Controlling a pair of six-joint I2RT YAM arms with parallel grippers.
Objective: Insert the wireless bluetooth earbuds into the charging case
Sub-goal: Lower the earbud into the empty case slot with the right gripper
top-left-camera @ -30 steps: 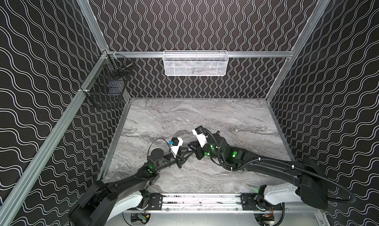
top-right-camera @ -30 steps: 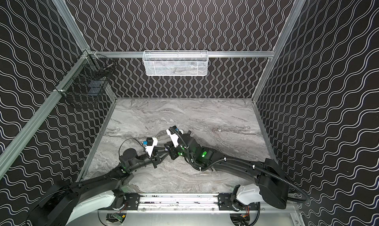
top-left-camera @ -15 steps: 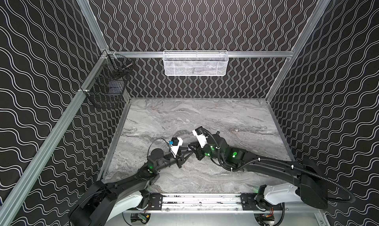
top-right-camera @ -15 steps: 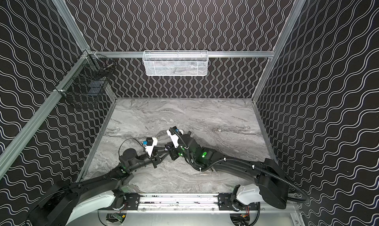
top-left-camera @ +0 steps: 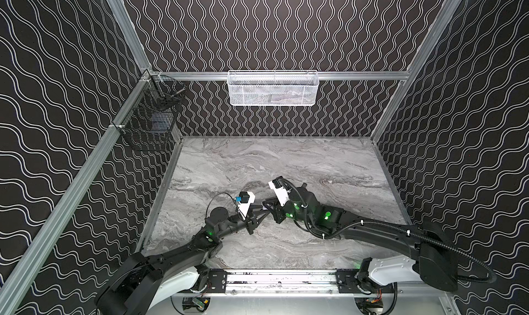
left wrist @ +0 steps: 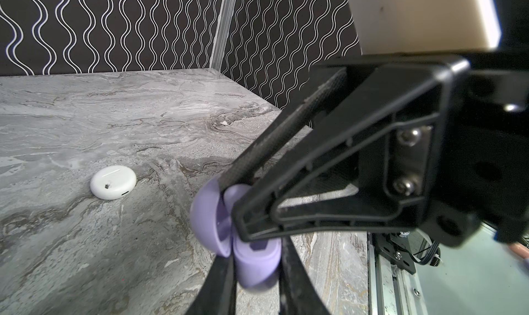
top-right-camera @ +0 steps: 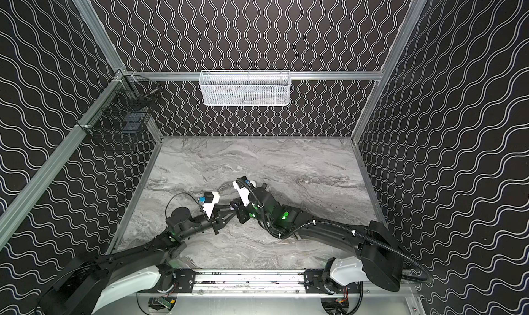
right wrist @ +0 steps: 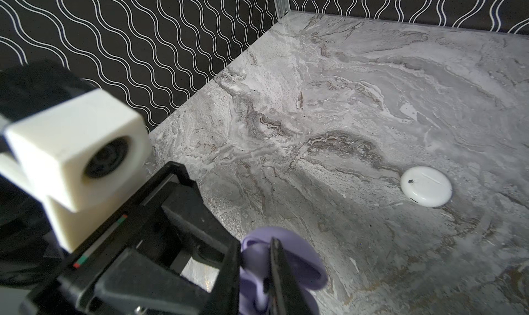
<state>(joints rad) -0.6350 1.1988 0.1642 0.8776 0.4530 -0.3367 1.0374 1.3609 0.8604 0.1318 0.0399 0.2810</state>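
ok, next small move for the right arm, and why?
Probably ease the right gripper slightly deeper into the lavender case: left gripper clamps its base, lid stands open, right's shut tips sit at the mouth. Whether they pinch an earbud isn't visible.

Lavender case [left wrist: 205, 213] and white case [left wrist: 113, 182] stand out against grey-marbled tabletop [left wrist: 86, 113]

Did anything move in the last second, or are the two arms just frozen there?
Nothing visibly changed: the left fingers and right fingers stay shut on the lavender case between them, and both arms keep the same pose.
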